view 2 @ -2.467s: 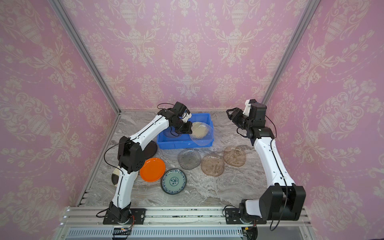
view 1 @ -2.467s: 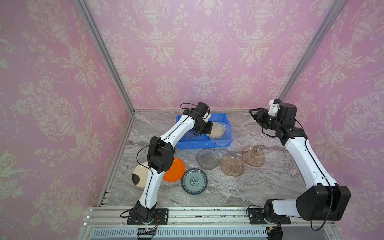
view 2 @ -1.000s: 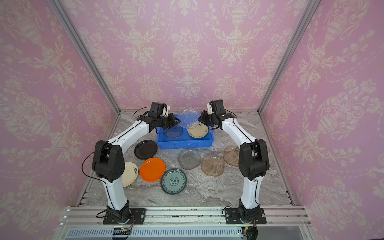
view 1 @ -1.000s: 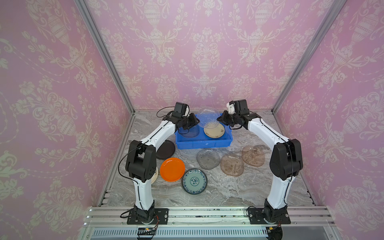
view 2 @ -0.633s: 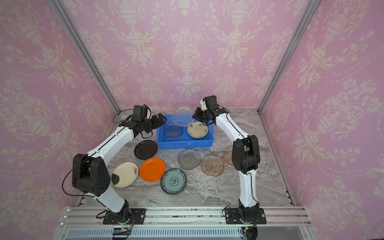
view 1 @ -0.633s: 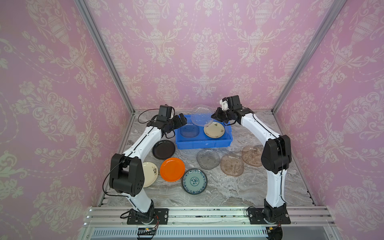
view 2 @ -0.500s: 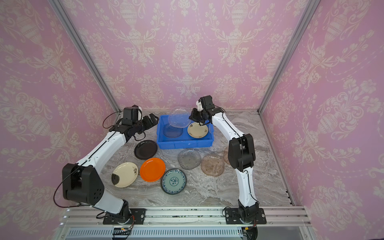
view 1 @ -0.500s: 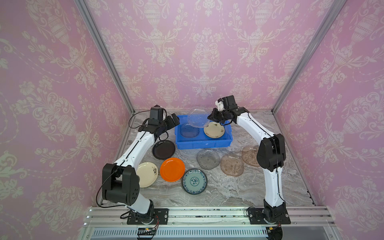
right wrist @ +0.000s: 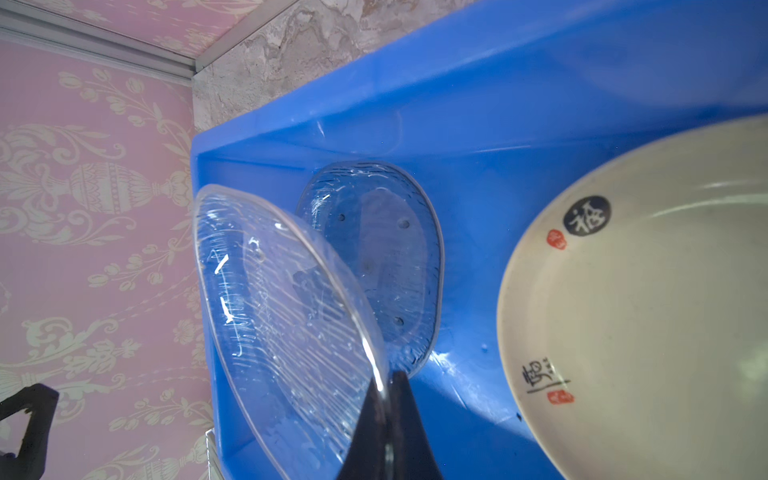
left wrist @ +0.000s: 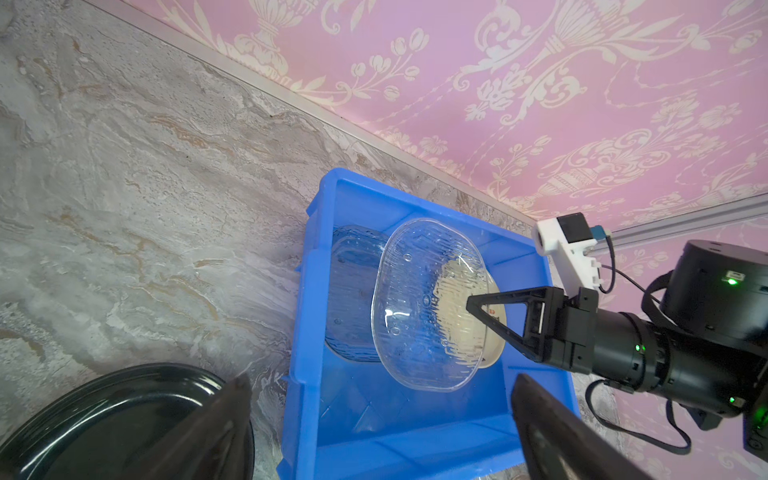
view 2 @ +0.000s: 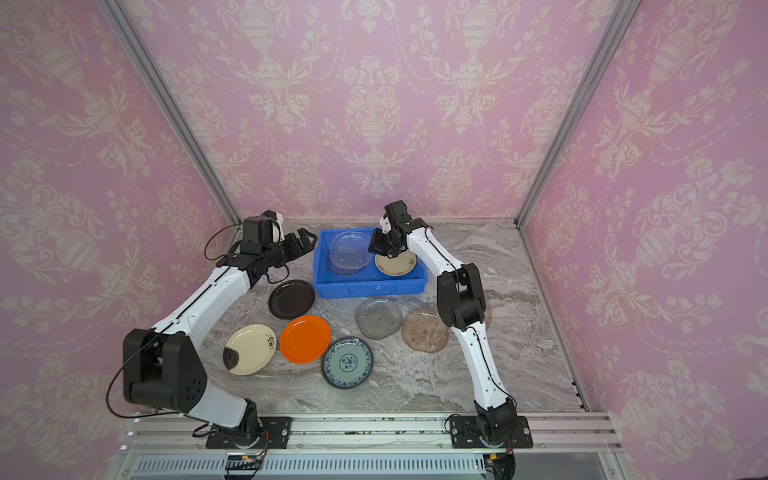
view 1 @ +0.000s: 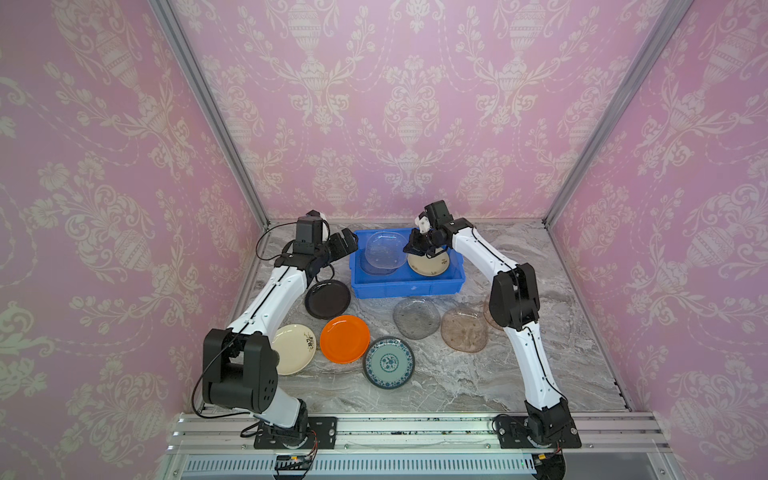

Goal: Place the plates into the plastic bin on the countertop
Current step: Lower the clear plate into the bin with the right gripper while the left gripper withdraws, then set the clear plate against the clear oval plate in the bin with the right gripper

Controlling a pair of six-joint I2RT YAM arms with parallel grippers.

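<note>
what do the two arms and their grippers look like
The left arm and right arm have white links joined by bulky black housings. The left gripper and right gripper are black, with tapered triangular fingers. Thin black cables loop by the wrists; green lights glow on the right arm.

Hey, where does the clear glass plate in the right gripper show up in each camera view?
Top view: clear glass plate tilted over the plastic bin's left half, held by the right gripper.
Top view: clear glass plate likewise, above centre.
Left wrist: clear glass plate overlapping the cream plate.
Right wrist: clear glass plate before the flat glass plate.
Shared landmark: the plastic bin.
</note>
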